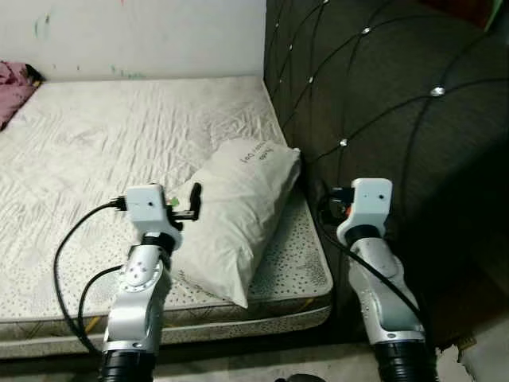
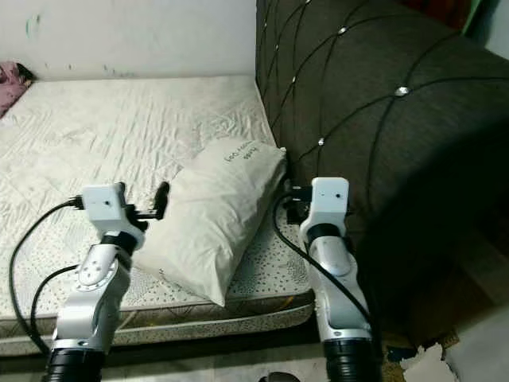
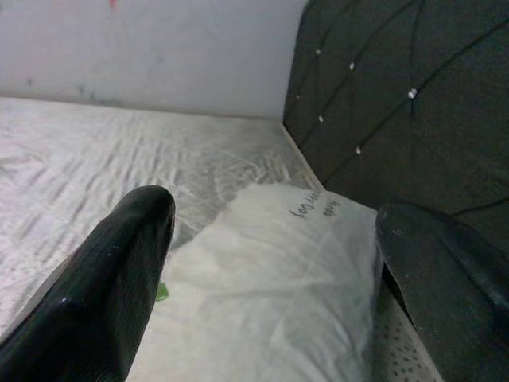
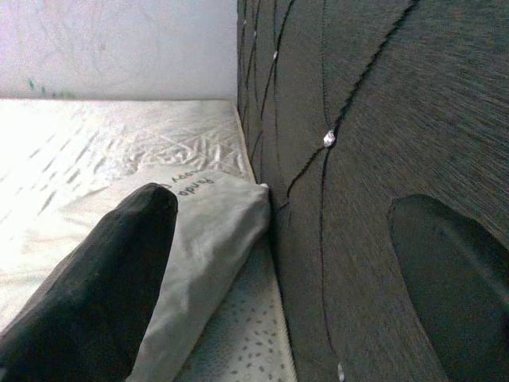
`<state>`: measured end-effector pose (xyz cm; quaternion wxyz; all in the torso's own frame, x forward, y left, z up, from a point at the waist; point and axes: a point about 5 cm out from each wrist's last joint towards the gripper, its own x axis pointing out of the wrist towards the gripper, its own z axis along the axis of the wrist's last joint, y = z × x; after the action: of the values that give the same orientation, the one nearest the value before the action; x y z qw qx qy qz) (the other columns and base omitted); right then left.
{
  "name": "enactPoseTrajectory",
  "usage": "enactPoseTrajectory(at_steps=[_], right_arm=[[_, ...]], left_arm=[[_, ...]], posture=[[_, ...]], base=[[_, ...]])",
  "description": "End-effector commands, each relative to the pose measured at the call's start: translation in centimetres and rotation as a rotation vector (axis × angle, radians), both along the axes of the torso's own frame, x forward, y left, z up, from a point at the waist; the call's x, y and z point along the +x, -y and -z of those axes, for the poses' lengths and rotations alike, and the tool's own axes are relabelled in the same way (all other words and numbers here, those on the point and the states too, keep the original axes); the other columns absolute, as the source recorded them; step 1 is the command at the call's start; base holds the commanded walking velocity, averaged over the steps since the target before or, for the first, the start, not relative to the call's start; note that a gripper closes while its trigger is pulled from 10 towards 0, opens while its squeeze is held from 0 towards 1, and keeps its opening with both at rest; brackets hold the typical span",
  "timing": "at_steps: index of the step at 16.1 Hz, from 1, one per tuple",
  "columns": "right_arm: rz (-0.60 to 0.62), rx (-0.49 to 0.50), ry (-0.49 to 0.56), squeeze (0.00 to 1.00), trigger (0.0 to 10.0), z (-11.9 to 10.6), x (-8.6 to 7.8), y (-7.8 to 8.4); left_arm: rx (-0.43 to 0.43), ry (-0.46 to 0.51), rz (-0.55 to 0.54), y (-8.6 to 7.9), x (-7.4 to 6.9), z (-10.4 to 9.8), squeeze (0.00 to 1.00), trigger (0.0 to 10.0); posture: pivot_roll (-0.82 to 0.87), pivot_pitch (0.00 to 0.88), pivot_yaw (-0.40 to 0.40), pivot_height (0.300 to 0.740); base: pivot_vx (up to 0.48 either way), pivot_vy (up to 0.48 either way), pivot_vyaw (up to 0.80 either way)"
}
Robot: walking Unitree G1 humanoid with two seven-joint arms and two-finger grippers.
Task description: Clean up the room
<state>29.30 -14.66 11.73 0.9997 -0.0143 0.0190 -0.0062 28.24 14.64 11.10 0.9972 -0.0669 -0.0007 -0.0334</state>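
A white pillow [image 1: 238, 215] is lying on the bare mattress [image 1: 95, 151], angled with its far end close against the dark tufted headboard [image 1: 398, 103] and its near corner reaching toward the mattress edge. Small dark lettering is showing on the pillow's upper end. The left gripper [image 3: 270, 263] is hovering just above the near part of the pillow, its two black fingers [image 3: 119, 270] spread wide apart and holding nothing, with the pillow lying between and beyond them. The right gripper [image 4: 294, 270] is sitting beside the headboard at the mattress's right edge, its fingers likewise parted and gripping nothing; one finger [image 4: 95, 278] is lining up over the pillow's side while the other is showing against the headboard fabric. A pink cloth [image 1: 14, 83] is resting at the far left corner of the mattress, next to the pale wall [image 1: 135, 36].
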Motion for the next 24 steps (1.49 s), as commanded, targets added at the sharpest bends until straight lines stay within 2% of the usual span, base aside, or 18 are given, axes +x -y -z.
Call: enactPoseTrajectory(at_steps=[1, 9, 15, 20, 24], right_arm=[[-0.018, 0.003, 0.002, 0.0, 10.0, -0.3, 0.2, -0.5], [-0.031, 0.012, -0.033, 0.0, 10.0, 0.6, 0.0, -0.3], [-0.08, 0.036, -0.001, 0.0, 10.0, -0.1, 0.2, -1.2], [-0.082, 0.029, -0.011, 0.0, 10.0, 0.2, 0.0, -1.1], [-0.09, 0.024, -0.006, 0.0, 10.0, 0.0, 0.2, -1.3]], left_arm=[[-0.002, 0.003, -0.012, -0.3, 0.0, -0.2, 0.0, 10.0], [-0.006, -0.014, -0.015, 0.4, 0.0, 0.1, 0.0, 10.0], [-0.008, 0.008, -0.015, 0.7, 0.6, -0.7, 0.0, 10.0], [-0.012, 0.034, 0.014, 0.8, 0.3, -0.9, 0.0, 10.0], [-0.007, 0.033, 0.014, 0.7, 0.4, -0.9, 0.0, 10.0]], posture=[[-0.02, 0.0, 0.014, 0.74], [-0.01, 0.0, -0.005, 0.74], [-0.01, 0.0, 0.001, 0.74], [-0.01, 0.0, 0.003, 0.74], [-0.01, 0.0, 0.004, 0.74]], base=[[0.0, 0.0, 0.0], [0.0, 0.0, 0.0], [0.0, 0.0, 0.0], [0.0, 0.0, 0.0], [0.29, 0.0, 0.0]])
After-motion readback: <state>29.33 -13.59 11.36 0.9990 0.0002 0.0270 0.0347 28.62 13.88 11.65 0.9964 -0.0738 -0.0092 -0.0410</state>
